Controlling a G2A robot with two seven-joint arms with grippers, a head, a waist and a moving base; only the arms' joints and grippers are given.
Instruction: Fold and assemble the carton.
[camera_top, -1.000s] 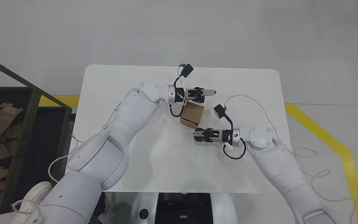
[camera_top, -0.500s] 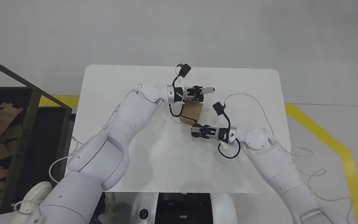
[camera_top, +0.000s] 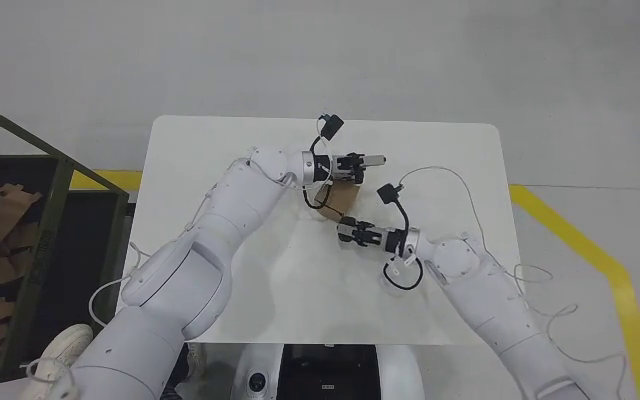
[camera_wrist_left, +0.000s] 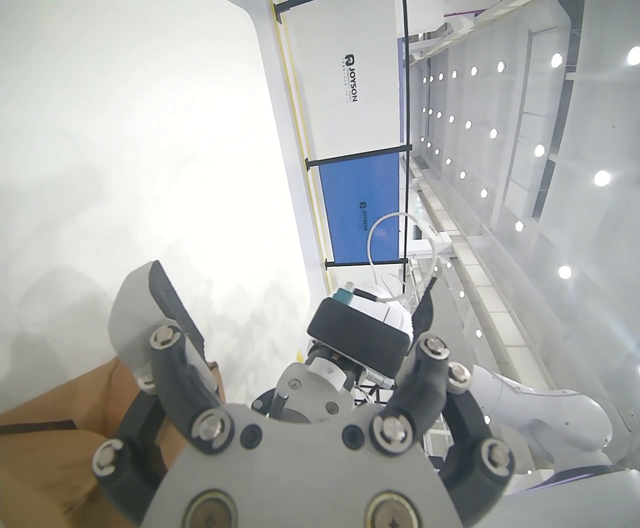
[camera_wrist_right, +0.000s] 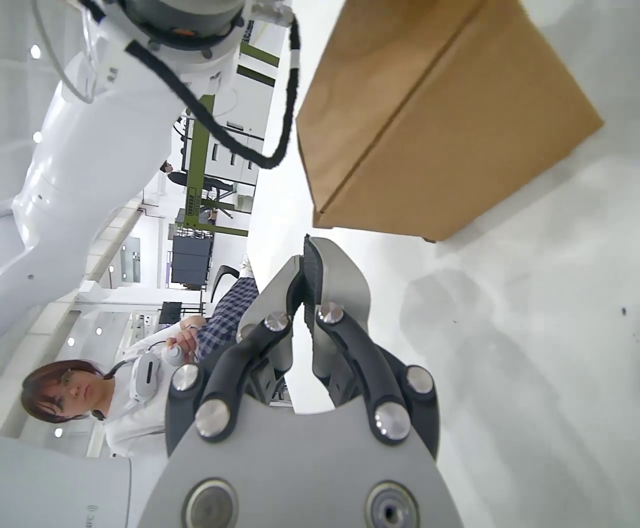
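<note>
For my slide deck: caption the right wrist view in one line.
Shut right gripper close to a corner of the brown carton over the white table.

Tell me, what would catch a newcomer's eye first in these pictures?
A small brown carton sits in the middle of the white table, with two white robot arms meeting at it. The left gripper hangs open over the carton's far top edge. The right gripper, shut, points at its near side from close by.
</note>
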